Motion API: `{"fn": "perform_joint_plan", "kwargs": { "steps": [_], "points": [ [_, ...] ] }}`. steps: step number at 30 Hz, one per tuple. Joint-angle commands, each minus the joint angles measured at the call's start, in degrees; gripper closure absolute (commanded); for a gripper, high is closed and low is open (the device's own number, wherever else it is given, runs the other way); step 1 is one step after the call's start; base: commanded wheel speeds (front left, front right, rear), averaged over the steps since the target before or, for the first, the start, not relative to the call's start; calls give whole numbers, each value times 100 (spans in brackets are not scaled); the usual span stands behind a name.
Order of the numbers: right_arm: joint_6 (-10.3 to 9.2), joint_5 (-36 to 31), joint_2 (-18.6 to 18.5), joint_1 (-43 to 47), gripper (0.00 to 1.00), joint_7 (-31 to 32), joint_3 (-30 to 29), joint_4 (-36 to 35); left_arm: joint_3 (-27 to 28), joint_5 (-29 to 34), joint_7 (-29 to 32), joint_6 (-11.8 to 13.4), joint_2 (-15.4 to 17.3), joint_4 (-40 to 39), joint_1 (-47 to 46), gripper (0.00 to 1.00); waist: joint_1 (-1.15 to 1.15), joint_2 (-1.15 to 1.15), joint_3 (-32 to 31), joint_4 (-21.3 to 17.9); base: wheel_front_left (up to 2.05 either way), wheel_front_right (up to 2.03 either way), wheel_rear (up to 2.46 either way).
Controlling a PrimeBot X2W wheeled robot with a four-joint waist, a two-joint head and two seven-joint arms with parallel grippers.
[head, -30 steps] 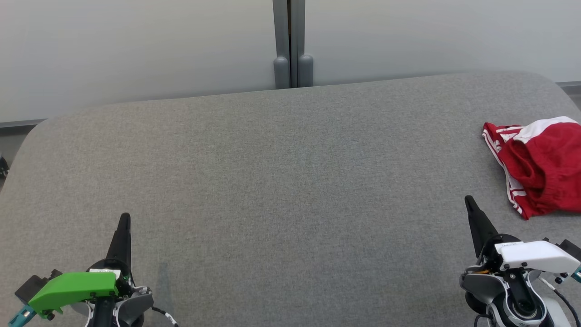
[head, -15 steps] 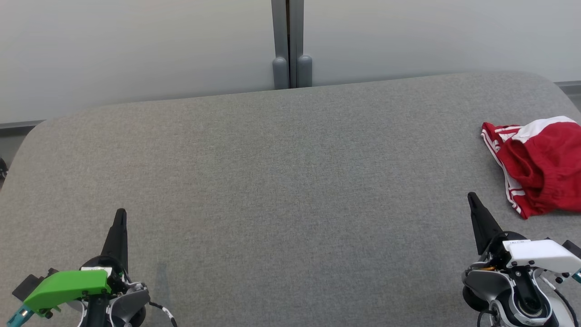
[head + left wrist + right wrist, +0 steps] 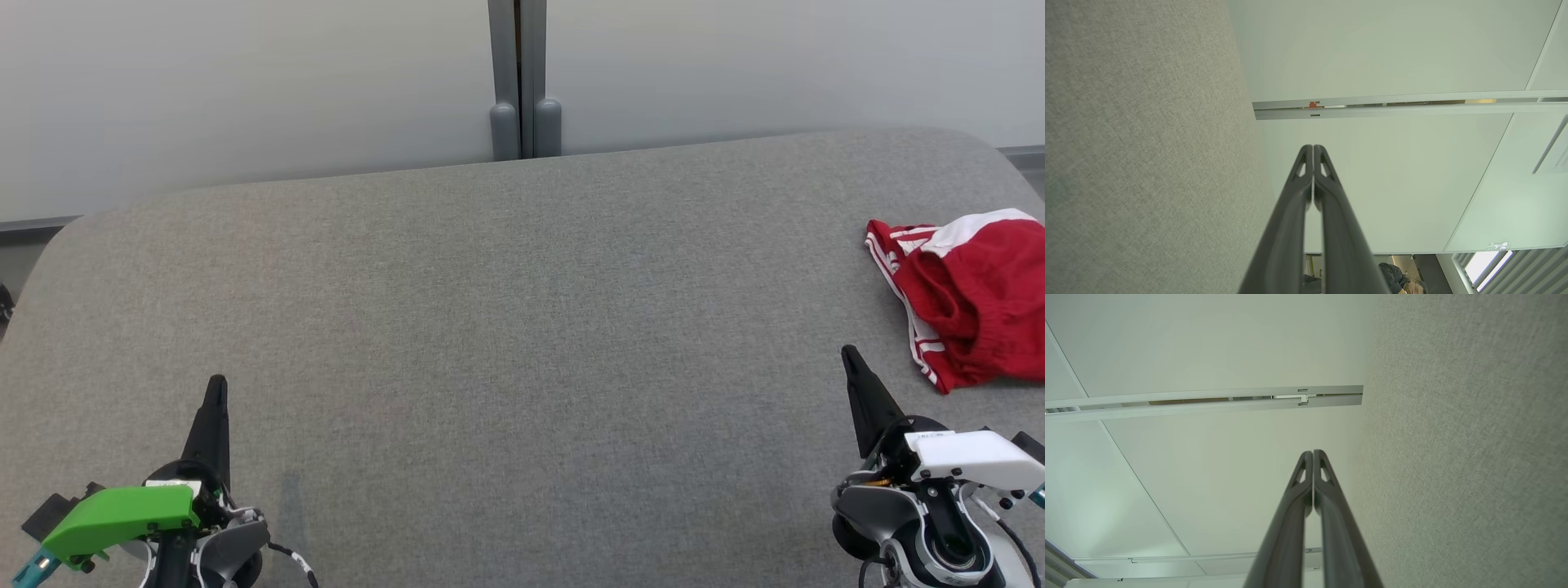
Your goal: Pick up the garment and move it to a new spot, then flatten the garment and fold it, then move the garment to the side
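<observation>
Left jaws: these are pressing together along their length, holding nothing, and are pointing away from the robot over the near left part of the grey fabric-covered tabletop point(image 3: 522, 327). A green cover point(image 3: 122, 513) is sitting on the wrist just behind them. In the left wrist view the two dark tips are meeting with no gap, the grey fabric is running along their left side and a pale panelled wall point(image 3: 1392, 49) is standing ahead of them. A person point(image 3: 1399, 279) in dark clothing is showing at that view's bottom edge, just right of the jaws.

Centre: bare grey fabric is stretching between the two pairs of jaws. Far ahead of both, a grey vertical post point(image 3: 522, 82) is dividing the wall panels.

Right jaws: these are likewise closing tip to tip on nothing, leaning slightly leftward, with a white cover point(image 3: 971, 459) just behind them.

Red sports garment point(image 3: 971, 302): it is lying folded on the tabletop, white stripes showing along its edge, ahead of the right jaws and to their right. It is near them but not touching, and well apart from the left jaws.
</observation>
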Motion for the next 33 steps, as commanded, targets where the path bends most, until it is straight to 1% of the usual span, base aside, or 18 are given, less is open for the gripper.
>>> {"fn": "perform_joint_plan", "kwargs": {
  "steps": [1, 33],
  "points": [
    [2, 9, -14, -32, 100, 27, -11, -31, 18, -21, 23, -31, 32, -12, -61, 100, 0, 0, 0, 0, 0, 0, 0],
    [2, -6, -4, -34, 100, 30, -23, -30, 21, -16, 28, -31, 28, -12, -61, 100, 0, 0, 0, 0, 0, 0, 0]
  ]
}}
